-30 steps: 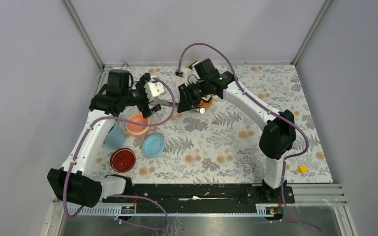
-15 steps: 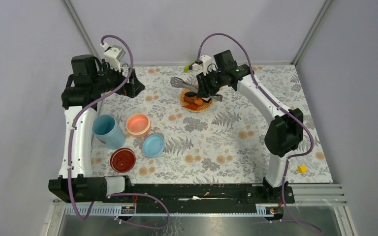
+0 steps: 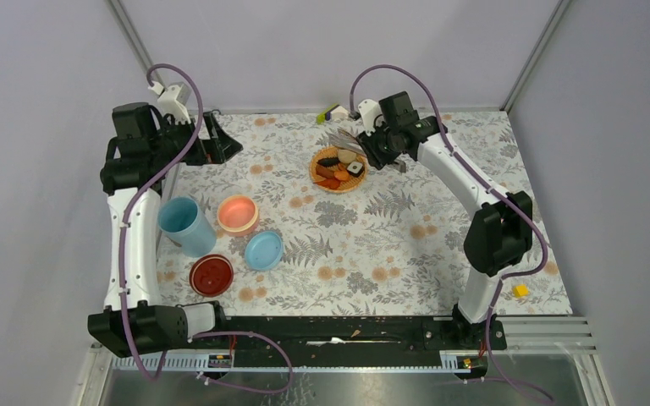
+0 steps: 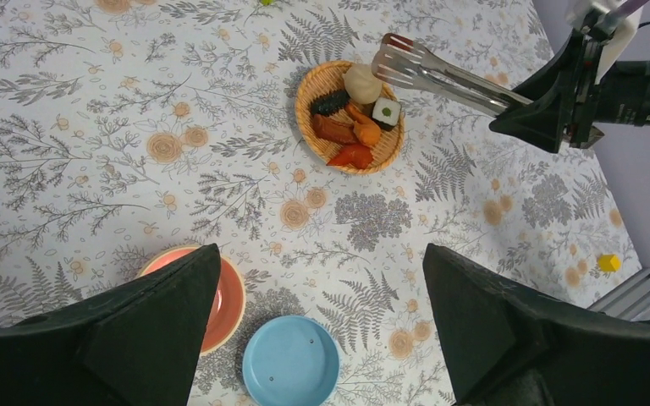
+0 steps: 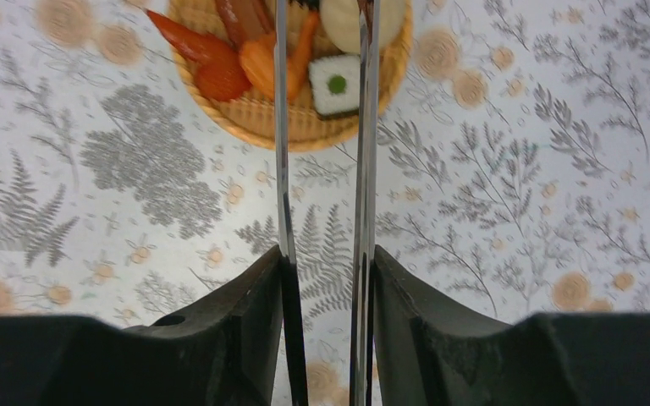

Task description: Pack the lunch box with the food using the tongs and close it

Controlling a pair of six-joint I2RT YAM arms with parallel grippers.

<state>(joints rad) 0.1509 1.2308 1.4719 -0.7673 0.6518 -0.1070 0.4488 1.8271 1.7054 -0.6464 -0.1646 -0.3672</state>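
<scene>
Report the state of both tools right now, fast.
Left tool: open, holding nothing.
Right tool: closed on the tongs.

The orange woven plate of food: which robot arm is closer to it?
Right. The right fingers grip the tongs beside the plate, at its far-right edge, with the tongs reaching over the food. The left fingers hang open, well off to its left.

Polished, mirror-glossy silver metal on the tongs (image 4: 427, 69); smooth light blue plastic with slight sheen on lid (image 4: 290, 361) and tub (image 3: 184, 225); ribbed orange wicker weave on plate (image 4: 385, 149); matt fern-printed table cover (image 3: 372, 245)
</scene>
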